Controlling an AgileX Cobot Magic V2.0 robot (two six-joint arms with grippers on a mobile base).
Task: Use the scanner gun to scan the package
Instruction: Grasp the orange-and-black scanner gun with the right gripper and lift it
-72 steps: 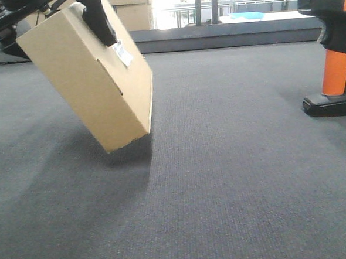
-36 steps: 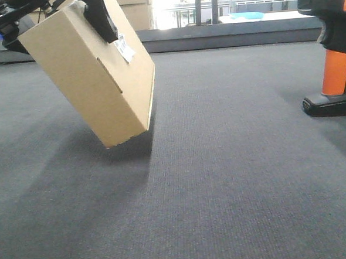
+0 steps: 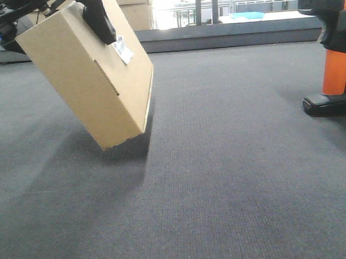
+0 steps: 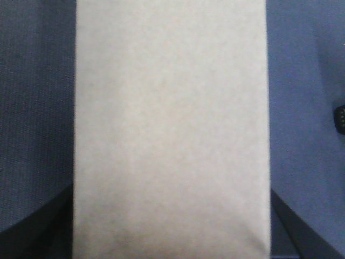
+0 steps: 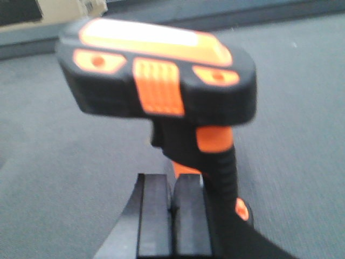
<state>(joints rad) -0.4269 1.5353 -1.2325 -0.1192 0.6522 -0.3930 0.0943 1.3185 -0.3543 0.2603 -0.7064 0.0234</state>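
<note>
Cardboard pkg (image 3: 88, 82) closed, tilted in left tool (image 3: 55, 28).

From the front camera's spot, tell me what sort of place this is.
Probably a parcel-handling workbench in a warehouse or lab: a brown package held tilted over a dark grey mat, an orange scanner gun standing at the right, and stacked cardboard boxes behind.
</note>
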